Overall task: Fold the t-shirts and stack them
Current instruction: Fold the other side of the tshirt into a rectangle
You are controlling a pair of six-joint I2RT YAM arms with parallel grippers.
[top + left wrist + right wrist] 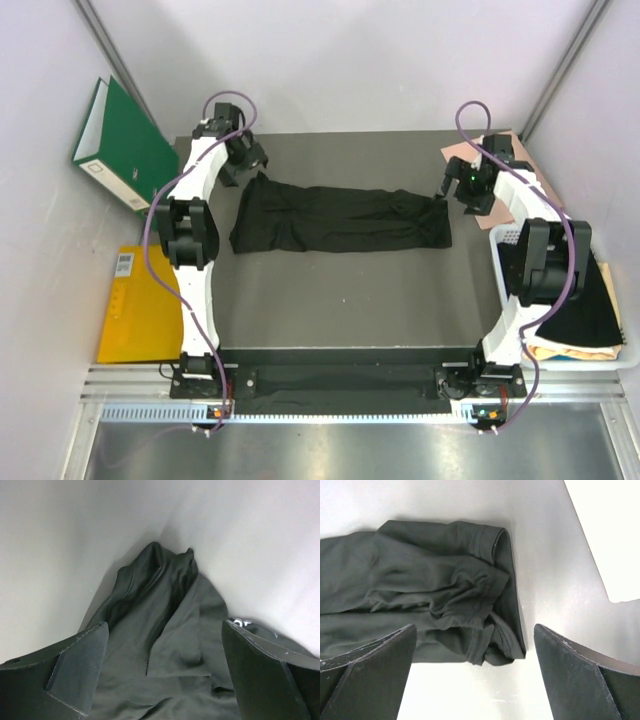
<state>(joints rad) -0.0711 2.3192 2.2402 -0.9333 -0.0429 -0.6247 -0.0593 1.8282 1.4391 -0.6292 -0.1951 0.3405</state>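
Presently: black t-shirt [340, 218], one, lying as a long crumpled band on the table [350, 300], stretched from one tool to the other. Left gripper [165, 624]: jaws spread wide, holding nothing, one shirt end bunched beneath and ahead. Right gripper [475, 627]: jaws spread wide, holding nothing, the other end beneath and between the fingers

The top camera looks down from high behind the arms [195, 240] and sees the whole surface [350, 300]. Each wrist camera sits right behind its own jaws, very close up. All three see the black t-shirt [340, 218]: one end between the left jaws, the other between the right jaws.
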